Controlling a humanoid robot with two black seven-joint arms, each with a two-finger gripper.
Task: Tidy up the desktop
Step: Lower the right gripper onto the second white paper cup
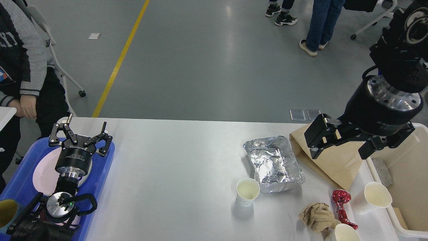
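The white desktop [174, 174] carries litter on its right half: a crumpled foil tray [274, 164], a brown paper bag [334, 167], an upright paper cup [247, 191], a brown paper wad [316, 217] and a red foil wrapper [341, 205]. Another cup [374, 197] stands upright beside the bin, and a third [346, 232] sits at the front edge. My right gripper [338, 154] hangs open over the paper bag, holding nothing. My left gripper [86, 125] stands open and empty above a white plate [41, 175].
A blue tray [102, 174] at the left edge holds the plate and a dark cup [6, 212]. A cream bin [389, 216] at the right edge holds a foil lump [381, 171]. A person [20, 67] stands at the far left; others and wheeled chairs are beyond the table.
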